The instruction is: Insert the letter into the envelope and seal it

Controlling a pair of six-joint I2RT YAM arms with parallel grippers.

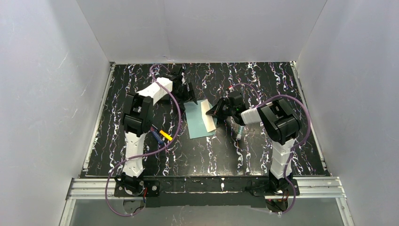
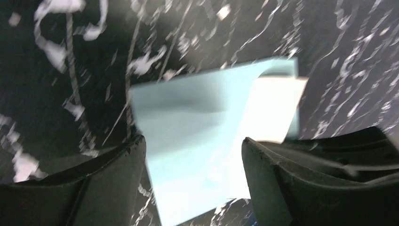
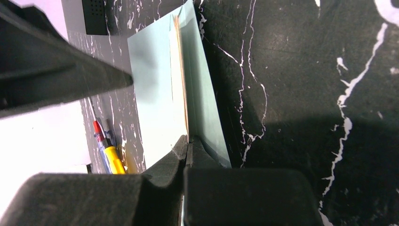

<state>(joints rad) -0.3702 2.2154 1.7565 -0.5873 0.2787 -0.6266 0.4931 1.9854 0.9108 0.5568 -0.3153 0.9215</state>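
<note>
Black marbled surface (image 1: 263, 150), centre: my right end effector (image 3: 187, 141) pinches the letter (image 1: 208, 117), apparently half-tucked into the teal envelope (image 1: 196, 126); my left end effector (image 2: 193, 143) hovers spread above. Insertion, I judge; next, slide it fully home.

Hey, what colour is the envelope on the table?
The envelope is light teal; the left wrist view shows it best.

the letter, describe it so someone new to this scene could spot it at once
On the black marbled table, a teal envelope lies near the middle. The letter is the cream strip showing along the envelope's right side, the only pale tan paper there.
</note>
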